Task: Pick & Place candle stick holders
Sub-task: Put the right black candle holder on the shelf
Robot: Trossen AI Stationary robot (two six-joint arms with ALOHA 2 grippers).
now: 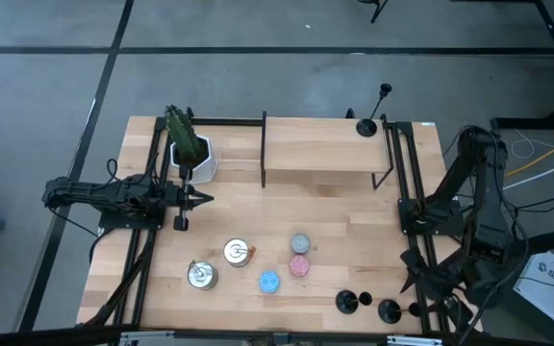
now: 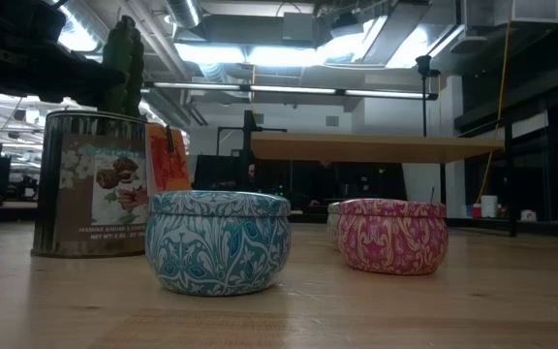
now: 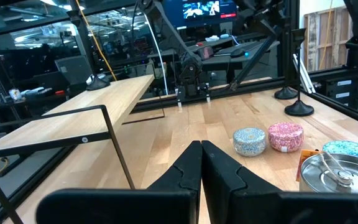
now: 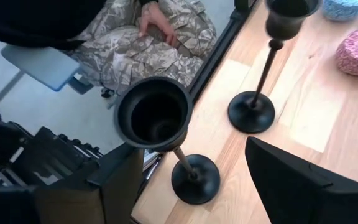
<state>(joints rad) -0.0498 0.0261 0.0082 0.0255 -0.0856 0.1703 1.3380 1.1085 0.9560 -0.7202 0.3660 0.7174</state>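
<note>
The left gripper [image 1: 203, 199] sits at the left middle of the high view, just below a white pot holding a green cactus [image 1: 189, 152], its jaws pressed together on nothing, as the left wrist view shows with the 2 dark fingers [image 3: 185, 174] touching. The right gripper [image 1: 440, 293] is at the lower right corner of the light wooden table [image 1: 354, 245], its jaws wide apart. In the right wrist view they flank a matte black candle stick holder with a round base, thin stem and cup top [image 4: 166, 137] without visibly touching it. A second matching black holder [image 4: 260, 81] stands upright near it, toward the upper right of that frame. In the high view, black holders [image 1: 349, 301] stand along the table's lower right edge, and 1 more [image 1: 368, 120] stands on the raised wooden shelf [image 1: 320, 149] at upper centre. Near the table's lower centre lie 2 silver round tins [image 1: 238, 252], a grey candle tin [image 1: 300, 242], a pink patterned tin [image 1: 299, 265] and a blue patterned tin [image 1: 269, 281]. A person in camouflage trousers [image 4: 160, 37] sits beyond the table edge.
</note>
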